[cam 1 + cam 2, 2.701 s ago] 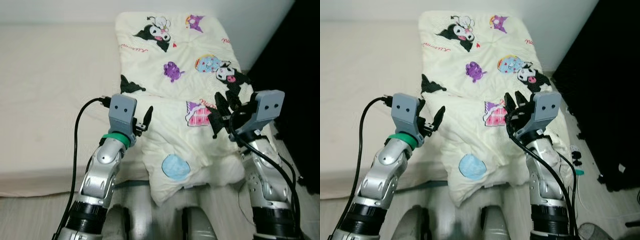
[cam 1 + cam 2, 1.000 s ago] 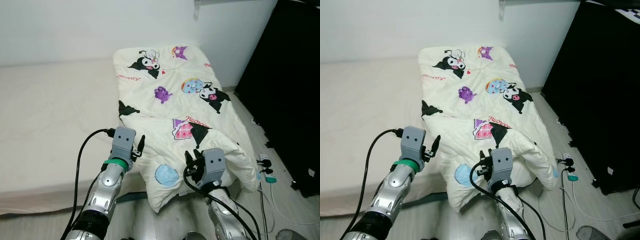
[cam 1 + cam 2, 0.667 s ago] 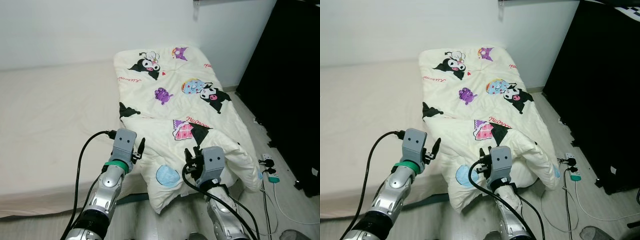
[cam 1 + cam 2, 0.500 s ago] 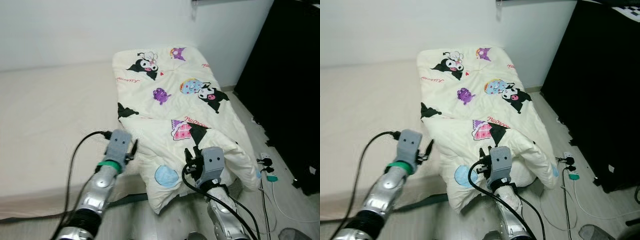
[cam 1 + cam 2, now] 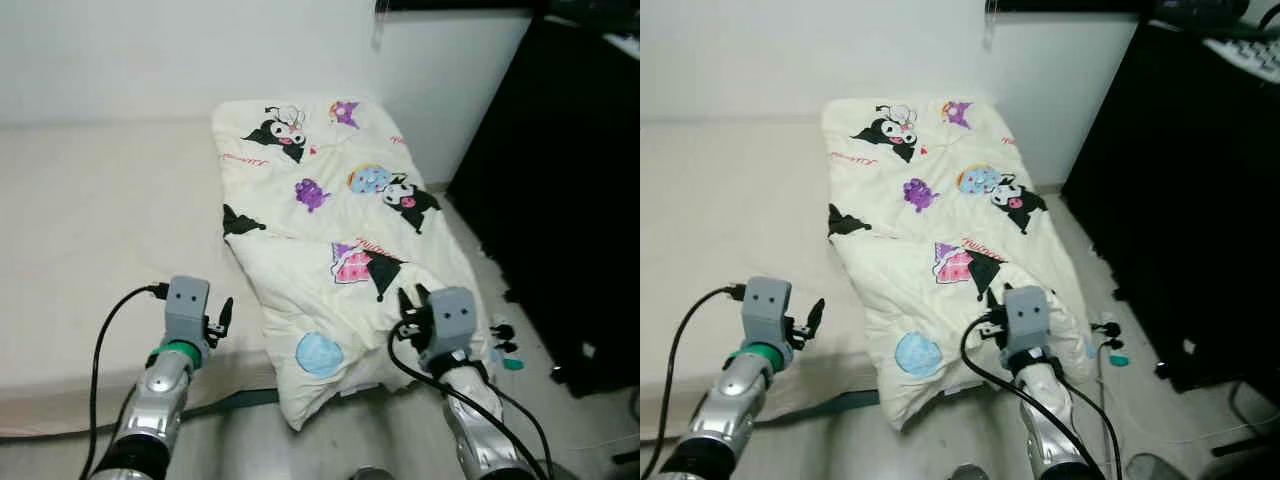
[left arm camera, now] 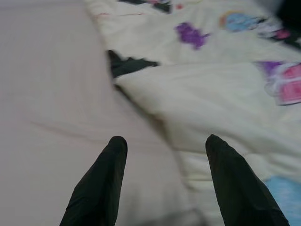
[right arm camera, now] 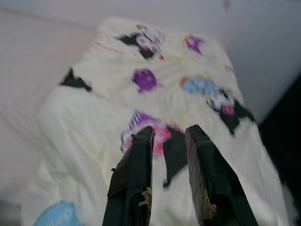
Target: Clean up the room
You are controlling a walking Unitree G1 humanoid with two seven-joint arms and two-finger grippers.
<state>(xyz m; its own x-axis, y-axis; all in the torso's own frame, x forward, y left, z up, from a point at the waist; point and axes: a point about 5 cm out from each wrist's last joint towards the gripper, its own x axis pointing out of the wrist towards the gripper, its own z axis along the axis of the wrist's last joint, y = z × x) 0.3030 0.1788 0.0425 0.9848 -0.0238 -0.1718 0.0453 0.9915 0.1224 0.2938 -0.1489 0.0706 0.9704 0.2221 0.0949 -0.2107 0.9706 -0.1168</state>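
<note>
A: Status? Both arms have pulled back since a few seconds ago.

B: Yes. Cream quilted blanket with cartoon prints [image 5: 330, 215] lies folded along the beige bed [image 5: 90, 230], right edge, lower end hanging off. Left pincer [image 6: 162, 183] wide open, empty. Right pincer [image 7: 167, 174] partly open, empty.

A: So the fold looks done.

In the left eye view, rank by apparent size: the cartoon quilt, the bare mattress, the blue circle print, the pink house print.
1-2. bare mattress and cartoon quilt: similar; the mattress is cut off by the frame, so unranked.
3. blue circle print
4. pink house print, only slightly smaller and farther from the camera, so unsure.
</note>
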